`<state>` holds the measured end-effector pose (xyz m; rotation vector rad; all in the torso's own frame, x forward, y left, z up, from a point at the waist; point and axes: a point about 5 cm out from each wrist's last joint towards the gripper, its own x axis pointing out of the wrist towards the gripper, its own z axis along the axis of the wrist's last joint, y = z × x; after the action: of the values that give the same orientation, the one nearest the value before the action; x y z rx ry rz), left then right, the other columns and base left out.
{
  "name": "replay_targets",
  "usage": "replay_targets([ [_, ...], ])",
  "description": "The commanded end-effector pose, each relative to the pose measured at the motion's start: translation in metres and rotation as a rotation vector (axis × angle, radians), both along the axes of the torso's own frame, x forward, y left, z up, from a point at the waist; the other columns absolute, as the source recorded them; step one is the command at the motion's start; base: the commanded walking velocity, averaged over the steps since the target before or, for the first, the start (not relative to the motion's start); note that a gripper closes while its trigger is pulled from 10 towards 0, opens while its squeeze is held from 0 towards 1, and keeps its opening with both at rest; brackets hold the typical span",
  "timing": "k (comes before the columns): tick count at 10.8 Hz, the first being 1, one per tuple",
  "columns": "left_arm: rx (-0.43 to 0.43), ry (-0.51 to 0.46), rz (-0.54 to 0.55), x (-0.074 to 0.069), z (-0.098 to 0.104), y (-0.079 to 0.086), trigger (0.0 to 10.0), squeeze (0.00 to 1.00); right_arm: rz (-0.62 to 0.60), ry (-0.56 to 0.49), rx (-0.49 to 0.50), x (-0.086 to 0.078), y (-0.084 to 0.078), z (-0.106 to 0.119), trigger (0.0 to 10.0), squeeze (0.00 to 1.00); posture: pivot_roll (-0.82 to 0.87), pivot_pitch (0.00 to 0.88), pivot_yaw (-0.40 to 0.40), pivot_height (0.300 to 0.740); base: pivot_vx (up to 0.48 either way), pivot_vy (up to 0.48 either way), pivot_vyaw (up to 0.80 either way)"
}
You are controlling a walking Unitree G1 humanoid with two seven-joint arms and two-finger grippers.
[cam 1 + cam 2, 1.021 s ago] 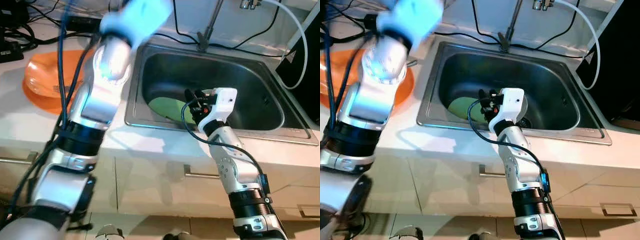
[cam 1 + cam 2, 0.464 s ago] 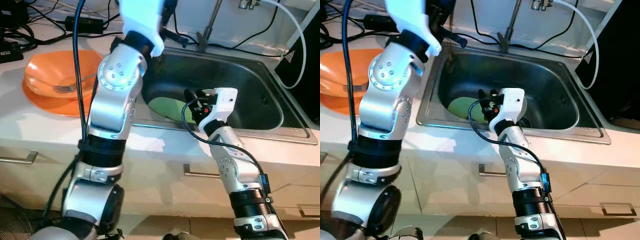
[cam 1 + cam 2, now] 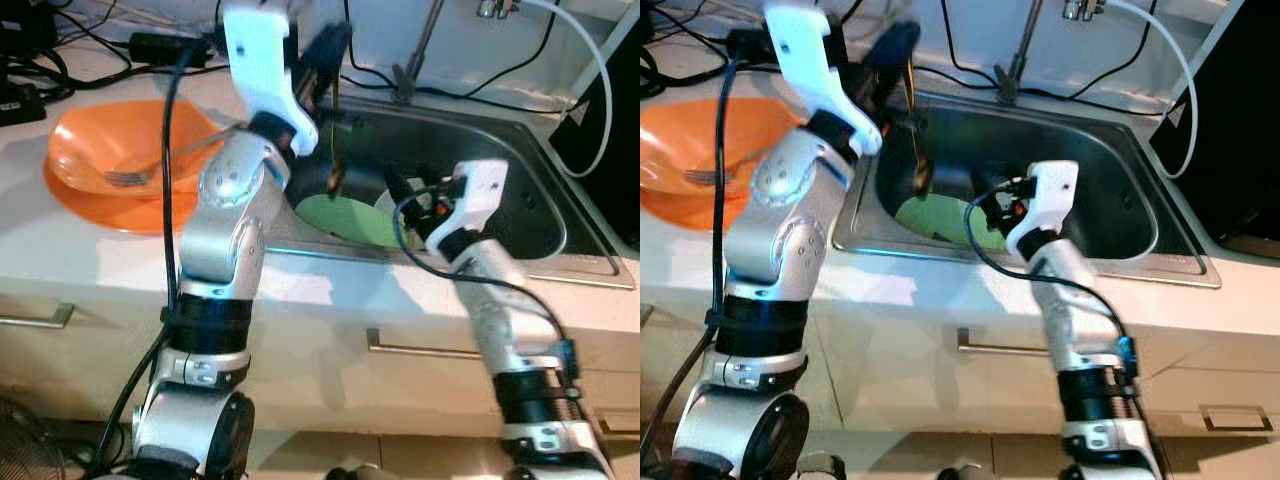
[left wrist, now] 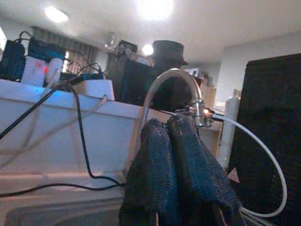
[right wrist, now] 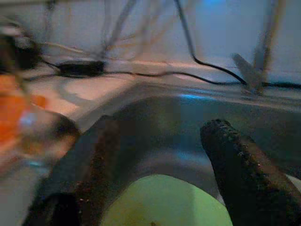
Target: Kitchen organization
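The green plate (image 3: 345, 217) lies in the sink (image 3: 520, 150), directly below the right gripper (image 5: 164, 155) with fingers spread, while the left gripper (image 4: 175, 155), fingers pressed together, is raised above the sink's left rim.

The worktop (image 3: 60, 250) carried 1 orange bowl (image 3: 90, 150) on 1 orange plate (image 3: 85, 205), with 1 fork (image 3: 150, 168) in the bowl. There was 1 steel sink (image 3: 520, 170) holding 1 green plate (image 3: 345, 218), and 1 tap (image 4: 174, 82) stood behind it.
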<state>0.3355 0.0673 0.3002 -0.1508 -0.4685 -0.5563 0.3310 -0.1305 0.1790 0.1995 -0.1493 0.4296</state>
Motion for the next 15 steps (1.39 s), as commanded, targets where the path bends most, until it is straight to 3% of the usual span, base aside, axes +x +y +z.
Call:
replay_targets([
  [1, 0.022, -0.021, -0.047, -0.005, 0.005, -0.009, 10.0, 0.00, 0.038, -0.042, 0.005, -0.002, -0.003, 0.013, 10.0, 1.00, -0.02, 0.029, -0.144, 0.719, 0.000, 0.000, 0.00],
  [2, 0.028, -0.014, -0.054, -0.005, 0.004, -0.012, 10.0, 0.00, 0.104, -0.058, 0.006, -0.006, -0.001, 0.017, 10.0, 1.00, -0.02, 0.027, -0.143, 0.719, 0.000, 0.000, 0.00],
  [3, 0.028, -0.009, -0.059, -0.006, 0.003, -0.012, 10.0, 0.00, 0.193, -0.068, -0.023, -0.012, 0.005, 0.019, 10.0, 0.00, -0.02, 0.024, -0.141, 0.719, 0.000, 0.000, 0.00],
  [8, 0.045, 0.030, -0.122, -0.008, -0.001, -0.019, 10.0, 0.00, 0.266, -0.052, -0.032, -0.016, 0.020, 0.016, 10.0, 0.00, -0.02, 0.040, -0.145, 0.719, 0.000, 0.000, 0.00],
  [14, 0.079, 0.057, -0.235, -0.017, -0.007, -0.031, 10.0, 0.00, 0.205, -0.028, -0.039, -0.010, 0.025, 0.011, 10.0, 0.00, -0.02, 0.055, -0.148, 0.719, 0.000, 0.000, 0.00],
  [15, 0.084, 0.059, -0.240, -0.017, -0.007, -0.031, 10.0, 0.00, 0.197, -0.025, -0.044, -0.009, 0.025, 0.009, 7.7, 0.00, -0.01, 0.056, -0.149, 0.719, 0.000, 0.000, 0.00],
])
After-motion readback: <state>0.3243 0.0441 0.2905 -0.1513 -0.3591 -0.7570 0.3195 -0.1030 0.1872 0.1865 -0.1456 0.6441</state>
